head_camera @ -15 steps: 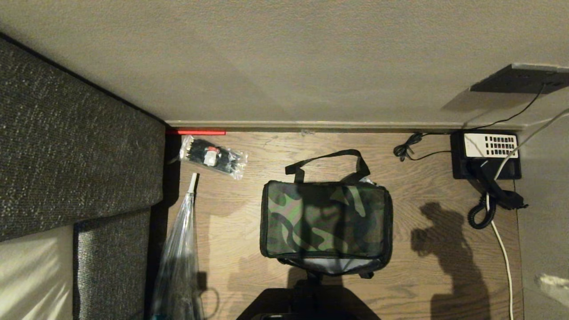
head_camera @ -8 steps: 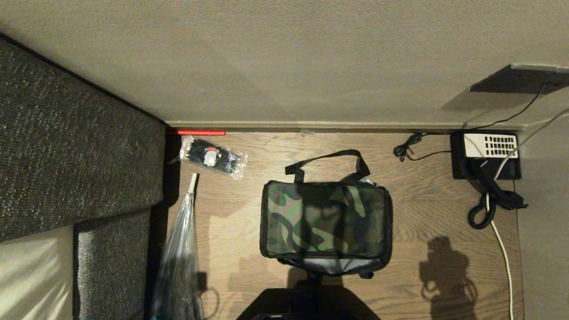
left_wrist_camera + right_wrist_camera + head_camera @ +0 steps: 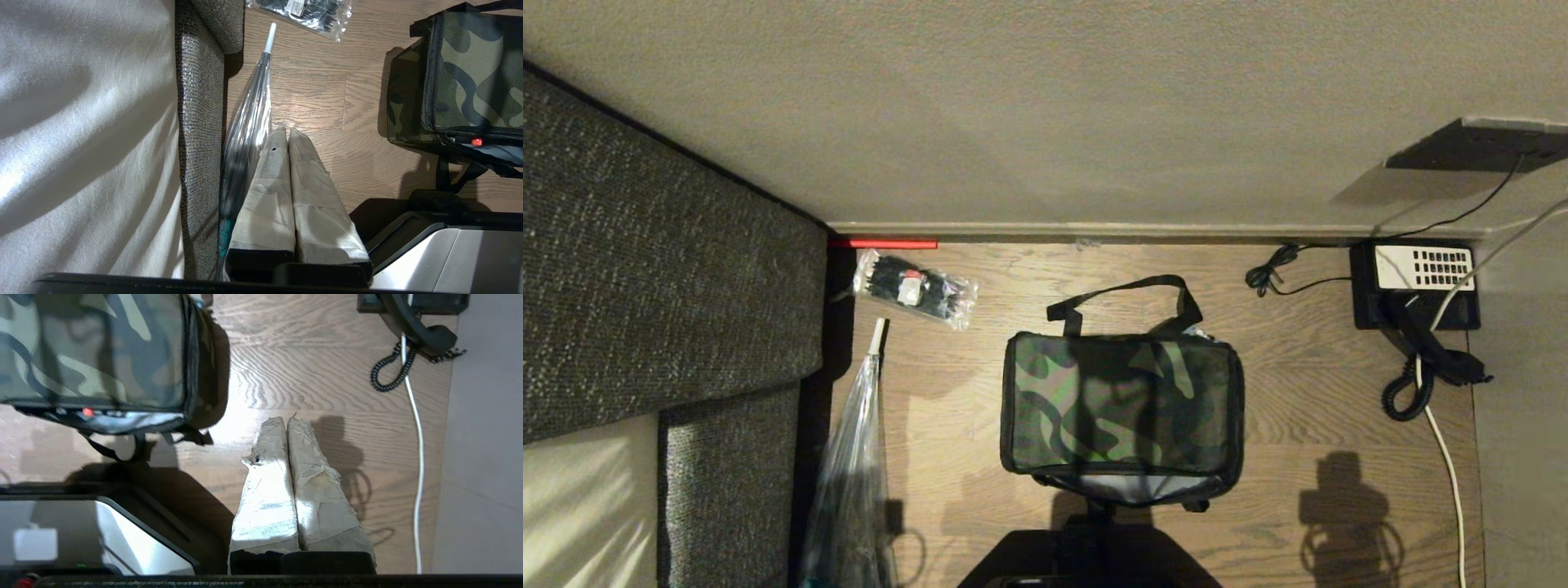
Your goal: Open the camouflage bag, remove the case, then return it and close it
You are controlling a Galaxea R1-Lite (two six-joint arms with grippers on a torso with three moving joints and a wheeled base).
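The left pincer (image 3: 284,131) is hanging closed beside the clear folded umbrella (image 3: 249,118), near the floor's left edge. The boxy green-black camouflage fabric bag (image 3: 1121,406) is sitting unzipped mid-floor, likely hiding the case. The right pincer (image 3: 286,420) is hovering closed, empty; it is clear of the bag's loose black straps (image 3: 1125,300).
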